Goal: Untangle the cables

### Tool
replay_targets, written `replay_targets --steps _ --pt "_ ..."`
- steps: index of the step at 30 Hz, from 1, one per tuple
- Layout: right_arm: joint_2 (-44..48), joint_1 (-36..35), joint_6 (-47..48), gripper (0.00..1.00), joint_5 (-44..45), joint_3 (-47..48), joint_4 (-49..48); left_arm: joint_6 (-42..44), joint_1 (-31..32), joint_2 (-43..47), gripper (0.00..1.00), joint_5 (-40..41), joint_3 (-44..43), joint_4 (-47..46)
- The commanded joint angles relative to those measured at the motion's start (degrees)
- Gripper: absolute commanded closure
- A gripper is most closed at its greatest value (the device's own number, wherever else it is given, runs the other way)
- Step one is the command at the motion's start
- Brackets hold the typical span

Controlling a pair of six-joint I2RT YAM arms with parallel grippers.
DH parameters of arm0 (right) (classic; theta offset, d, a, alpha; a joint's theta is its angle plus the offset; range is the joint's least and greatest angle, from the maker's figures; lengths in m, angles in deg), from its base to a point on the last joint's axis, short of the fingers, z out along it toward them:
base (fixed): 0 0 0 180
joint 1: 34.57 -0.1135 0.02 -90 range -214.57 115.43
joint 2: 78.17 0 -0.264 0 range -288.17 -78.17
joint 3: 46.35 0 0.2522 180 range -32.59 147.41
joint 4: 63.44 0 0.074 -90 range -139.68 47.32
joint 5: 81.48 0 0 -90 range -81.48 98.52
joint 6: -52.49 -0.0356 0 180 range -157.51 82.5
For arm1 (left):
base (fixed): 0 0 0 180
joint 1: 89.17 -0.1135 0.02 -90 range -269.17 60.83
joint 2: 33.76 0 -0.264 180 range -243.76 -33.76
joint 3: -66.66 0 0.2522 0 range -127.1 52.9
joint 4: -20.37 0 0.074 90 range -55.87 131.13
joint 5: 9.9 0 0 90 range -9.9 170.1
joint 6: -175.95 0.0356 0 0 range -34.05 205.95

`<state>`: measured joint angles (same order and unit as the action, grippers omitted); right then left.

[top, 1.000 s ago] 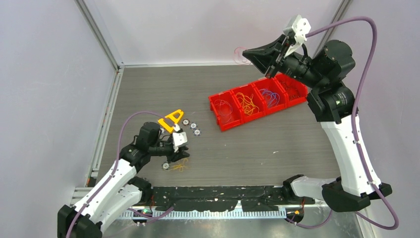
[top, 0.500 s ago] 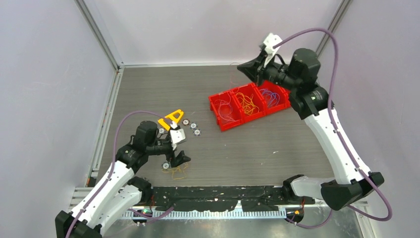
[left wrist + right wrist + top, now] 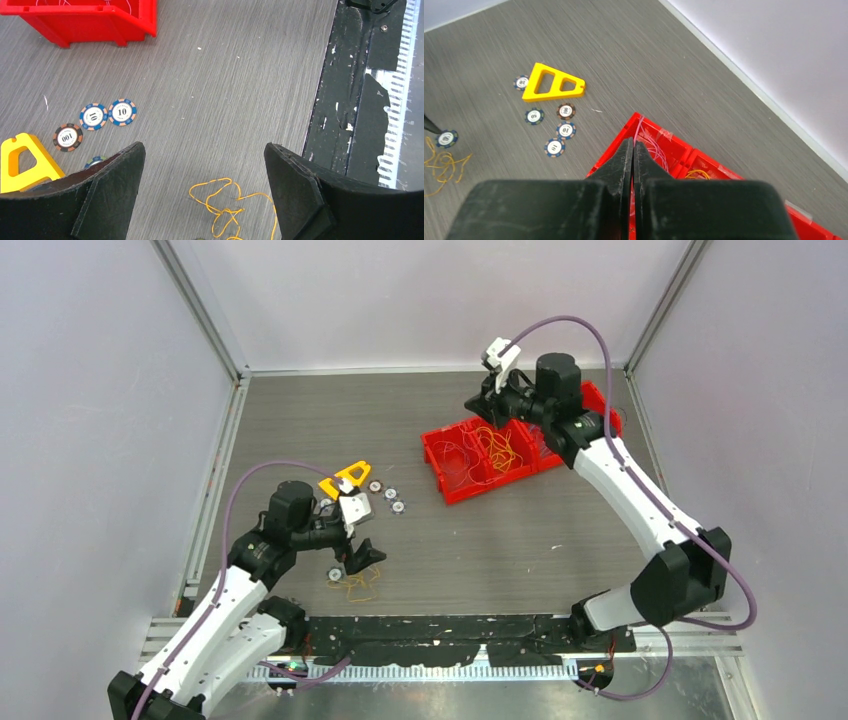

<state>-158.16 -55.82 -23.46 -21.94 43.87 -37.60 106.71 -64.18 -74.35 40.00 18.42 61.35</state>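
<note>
A loose tangle of yellow cable [image 3: 235,205] lies on the table between my left gripper's [image 3: 204,147] wide-open fingers, touching neither. From above, that gripper [image 3: 362,552] hovers just over the same yellow cable [image 3: 357,585]. My right gripper [image 3: 633,141] is shut on a thin pink cable [image 3: 639,127], which runs from its tips down into the red bin row [image 3: 624,129]. In the top view this gripper [image 3: 478,400] hangs over the bins' left end. More cables sit in the bins: pale pink ones [image 3: 455,455] and yellow ones [image 3: 500,450].
Several poker chips [image 3: 385,495] and a yellow triangular frame [image 3: 345,478] lie just beyond the left gripper. The red bins [image 3: 450,488] sit right of centre. A black strip [image 3: 350,100] borders the table's near edge, and aluminium rails line the left and back.
My left gripper opened wide and the yellow cable now lies free beneath it. My right arm swung down and left from high at the back to over the bins, still shut.
</note>
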Motion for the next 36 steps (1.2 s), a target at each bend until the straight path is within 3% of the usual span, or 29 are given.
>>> replay_targets --steps 1,10,23,30,36 --pt "-2.6 0.1 2.1 0.94 1.8 0.7 -4.2 -0.9 -0.4 1.3 0.09 0.7 -1.2 -1.3" --pt "-7.0 -0.1 -1.0 0.95 1.9 4.2 -5.2 -0.1 -0.4 4.0 0.08 1.5 0.9 -1.6" --pt "-17.2 -1.0 3.1 0.95 1.4 4.8 -0.6 -3.1 -2.4 2.9 0.06 5.1 -0.3 -2.4" --pt "-21.2 -2.9 5.1 0.95 2.1 3.1 2.3 -8.1 -9.6 -1.8 0.05 0.1 -4.6 1.4" --pt "-23.2 -4.9 8.6 0.94 5.9 1.3 2.7 -1.8 -15.7 -7.2 0.06 -5.4 -7.3 6.9"
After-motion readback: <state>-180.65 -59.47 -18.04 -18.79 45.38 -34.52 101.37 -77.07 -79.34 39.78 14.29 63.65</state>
